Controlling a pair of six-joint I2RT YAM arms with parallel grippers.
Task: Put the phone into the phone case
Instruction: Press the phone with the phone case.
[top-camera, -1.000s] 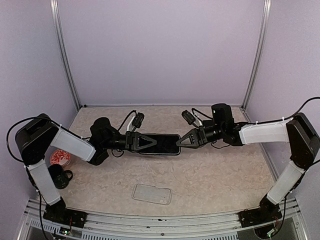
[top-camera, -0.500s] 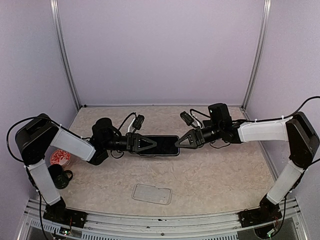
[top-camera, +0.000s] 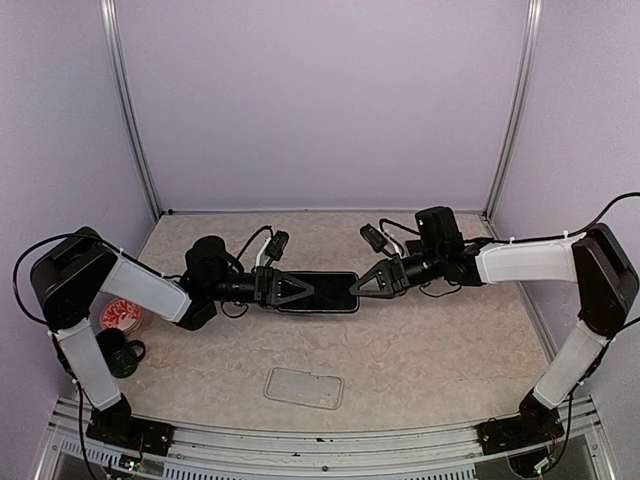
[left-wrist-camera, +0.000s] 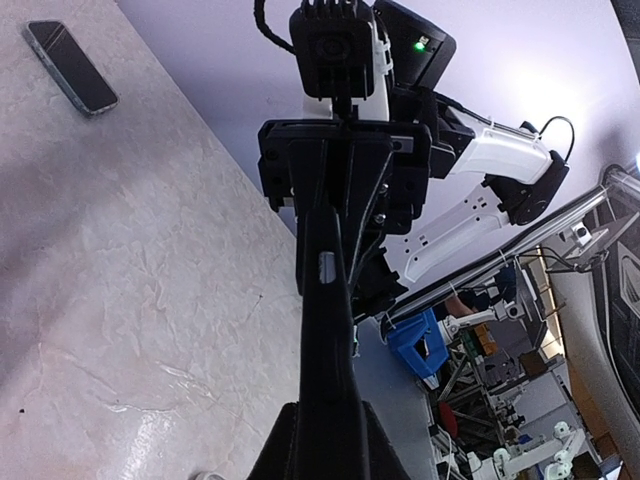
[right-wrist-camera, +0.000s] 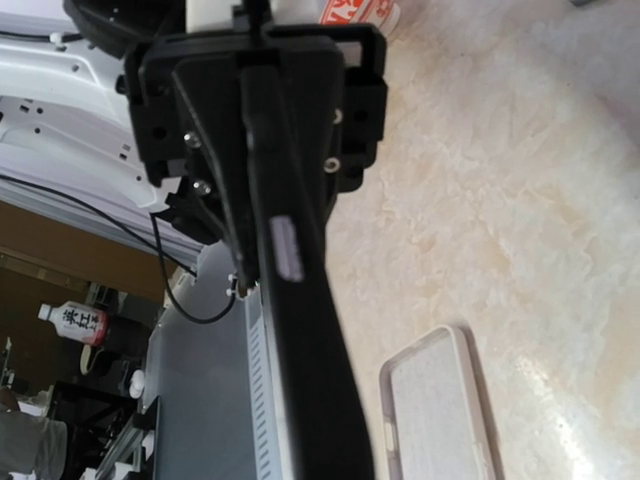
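Observation:
A black phone (top-camera: 330, 290) is held level above the table between both grippers. My left gripper (top-camera: 303, 288) is shut on its left end and my right gripper (top-camera: 360, 284) is shut on its right end. In the left wrist view the phone's edge (left-wrist-camera: 326, 300) runs from my left gripper (left-wrist-camera: 328, 430) up to the right gripper (left-wrist-camera: 345, 160). In the right wrist view the phone's edge (right-wrist-camera: 300, 330) runs from my right gripper (right-wrist-camera: 328, 445) to the left gripper (right-wrist-camera: 260, 110). The clear phone case (top-camera: 304, 387) lies flat near the front edge, open side up, also in the right wrist view (right-wrist-camera: 440, 410).
A red-and-white round object (top-camera: 120, 315) and a black cup (top-camera: 118, 352) sit at the table's left edge by the left arm. Metal frame posts (top-camera: 130, 110) stand at the back corners. Cables hang from both wrists.
Both grippers and the phone between them have shifted slightly down since one second ago. The case has not moved.

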